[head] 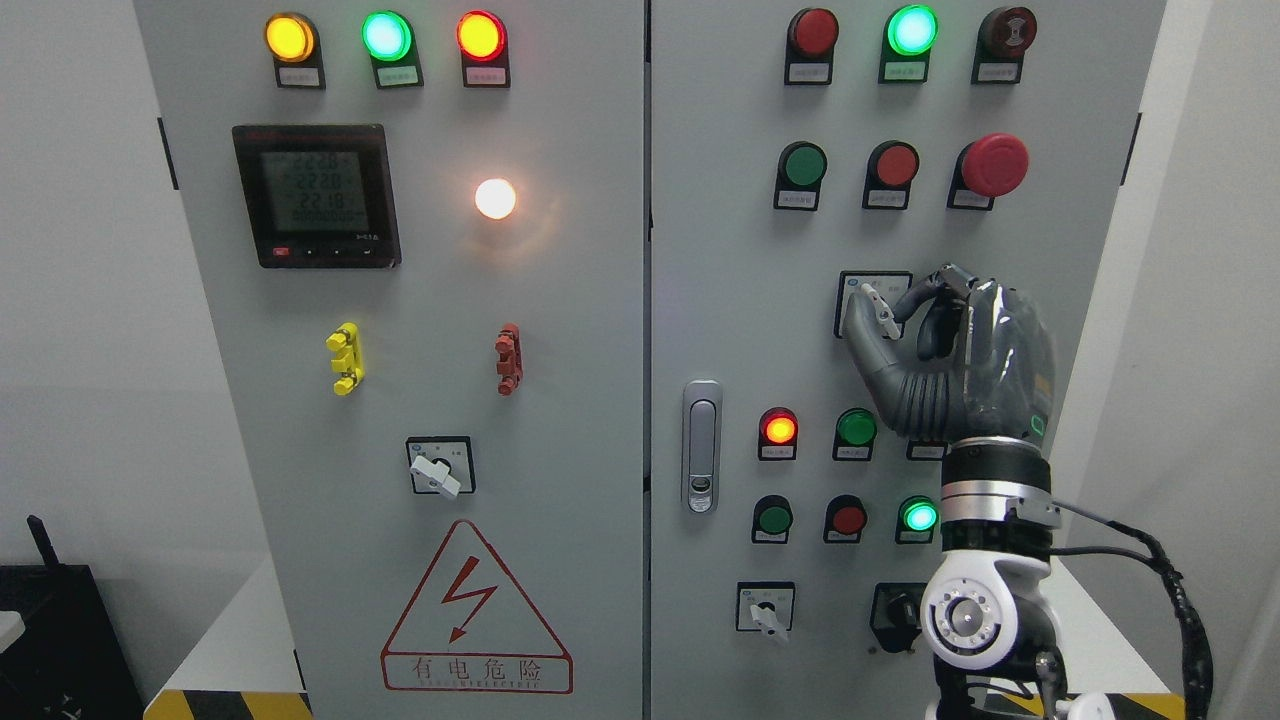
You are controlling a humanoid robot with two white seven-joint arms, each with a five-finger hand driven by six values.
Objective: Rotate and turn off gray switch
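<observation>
Head view shows the right hand [945, 350] raised against the right cabinet door [720, 300], about halfway up and towards its right edge. Its thumb and fingers [925, 290] are closed around the small lever of the gray switch [872, 303]. I think the pinch should stay firm and sit low on the lever, so it does not slip. The turn should come from the wrist, around the axis of the switch, without pushing into the door. The red mushroom button [993, 165] above must not be touched.

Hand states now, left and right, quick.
Left hand: not in view.
Right hand: fingers closed around the gray switch on the right door.
</observation>
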